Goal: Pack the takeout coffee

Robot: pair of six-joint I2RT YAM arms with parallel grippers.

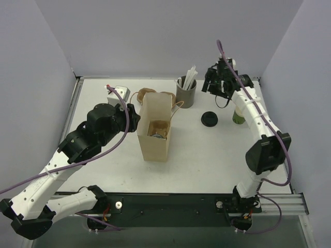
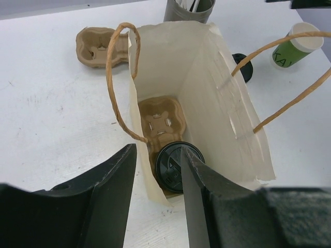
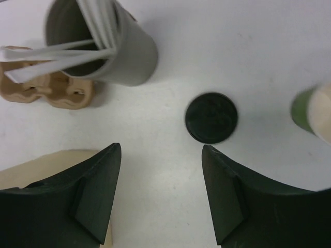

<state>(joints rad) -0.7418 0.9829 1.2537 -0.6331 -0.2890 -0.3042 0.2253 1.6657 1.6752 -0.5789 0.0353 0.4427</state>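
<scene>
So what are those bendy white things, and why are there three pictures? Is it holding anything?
Those are two robot arms, each with a two-finger claw called a gripper. The big picture looks down from above. The other two come from little cameras on each wrist, so the dark shapes at the bottom are the claw's own fingers.

On the white table stands an open paper bag. Inside it sits a cardboard cup holder and a cup with a black lid. Another cup holder lies behind the bag. There is also a grey cup of white straws, a loose black lid, and a small green cup with no lid.

The left gripper hovers open just left of the bag. The right gripper hangs open above the loose lid. Neither holds anything.
</scene>
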